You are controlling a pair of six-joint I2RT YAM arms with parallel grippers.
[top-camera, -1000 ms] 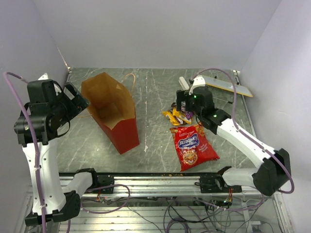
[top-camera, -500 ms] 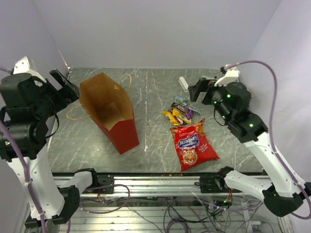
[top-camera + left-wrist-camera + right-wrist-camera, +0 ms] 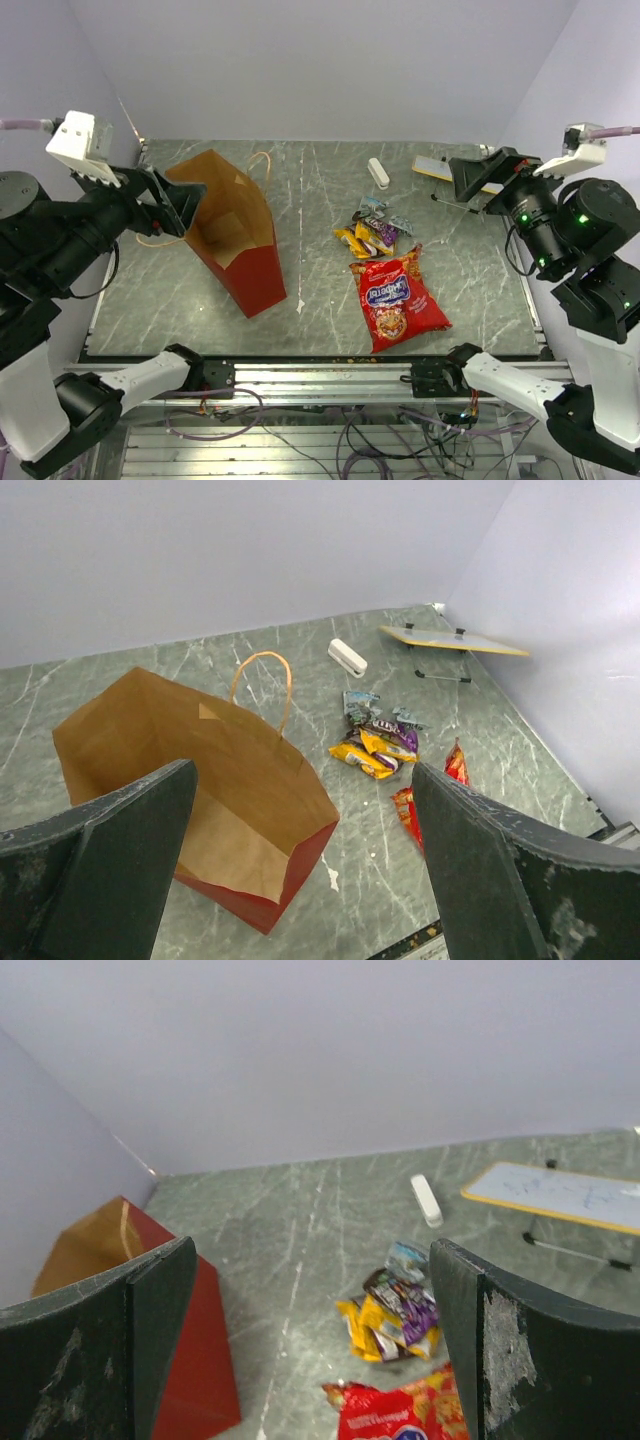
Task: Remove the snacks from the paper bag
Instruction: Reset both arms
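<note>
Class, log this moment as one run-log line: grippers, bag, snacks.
left gripper open, empty | right gripper open, empty | paper bag standing open, no snacks visible inside | chip bag and candy bars on table

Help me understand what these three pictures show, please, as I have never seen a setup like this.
These are two robot arms bolted at the table's near edge, each ending in a two-finger gripper. One picture looks down from above and behind; the other two come from cameras on the wrists, so the dark shapes at their sides are each arm's own fingers. On the table stands an open paper bag; to its right lie a red chip bag, a heap of candy bars, a white block and a white board with a yellow edge. The left gripper and the right gripper are both open and hold nothing.
</note>
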